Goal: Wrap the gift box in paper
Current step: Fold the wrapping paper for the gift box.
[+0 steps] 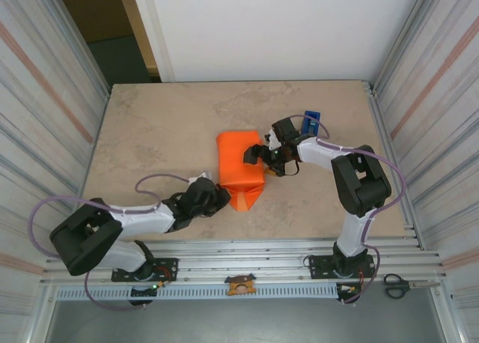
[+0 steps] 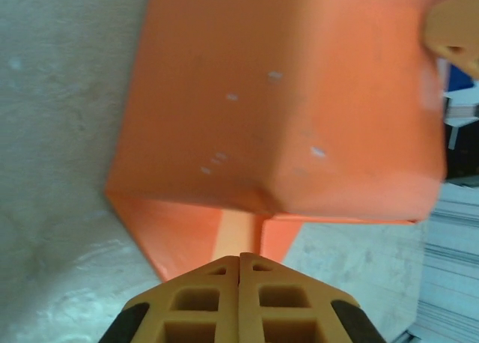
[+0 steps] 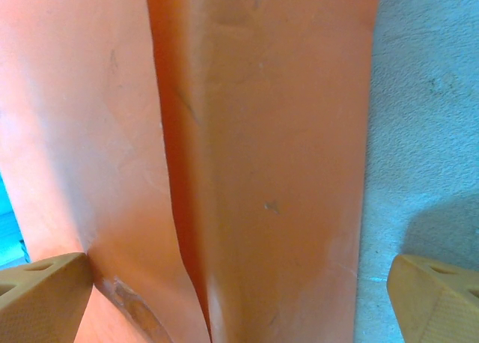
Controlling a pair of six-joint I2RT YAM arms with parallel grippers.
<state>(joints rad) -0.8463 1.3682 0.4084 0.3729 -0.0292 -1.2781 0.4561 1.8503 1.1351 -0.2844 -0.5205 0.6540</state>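
The orange paper [image 1: 239, 163] lies folded into a boxy package mid-table; the gift box is hidden under it. A triangular paper flap [image 1: 247, 198] sticks out at the package's near end. My left gripper [image 1: 224, 196] is shut, its tips [image 2: 239, 257] meeting that flap [image 2: 187, 231]; whether paper sits between the jaws I cannot tell. My right gripper [image 1: 258, 157] hovers wide open over the package's right side. In the right wrist view its fingertips [image 3: 45, 298] straddle the overlapping paper seam [image 3: 176, 208], holding nothing.
A blue tape dispenser [image 1: 311, 122] stands just behind the right wrist. Scissors [image 1: 397, 285] lie on the front rail at right, and a small orange piece [image 1: 240, 284] sits at the rail's middle. Corrugated metal walls close in both sides.
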